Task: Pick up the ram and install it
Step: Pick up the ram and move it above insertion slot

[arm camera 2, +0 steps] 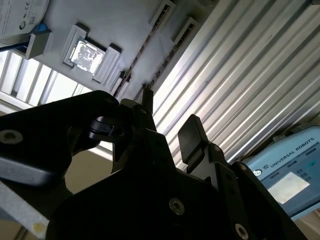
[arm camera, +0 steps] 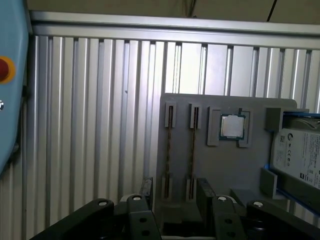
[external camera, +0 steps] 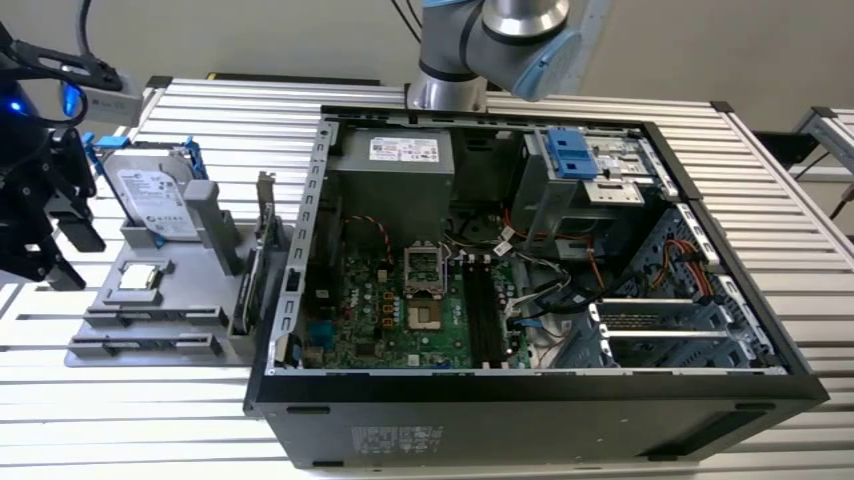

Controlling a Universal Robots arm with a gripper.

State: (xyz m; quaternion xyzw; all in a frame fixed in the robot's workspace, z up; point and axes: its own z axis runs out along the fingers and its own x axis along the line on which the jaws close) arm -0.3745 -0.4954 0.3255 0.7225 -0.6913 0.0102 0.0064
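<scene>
Ribbed metal table (external camera: 761,180) — grey parts tray (external camera: 180,295) beside open computer case (external camera: 534,400)

An open black computer case (external camera: 534,420) lies on the slatted aluminium table (external camera: 227,110), its green motherboard (external camera: 394,300) exposed. Just beside it, toward the exterior view's left, a grey holder tray (external camera: 187,295) carries a silver hard drive (external camera: 150,195) in a blue frame and a square processor chip (external camera: 140,281).

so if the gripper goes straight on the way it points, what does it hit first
Probably the ram sticks standing on edge in the grey holder: in the first wrist view both lie ahead between the open gripper's fingers. Which one comes first I cannot tell.
</scene>
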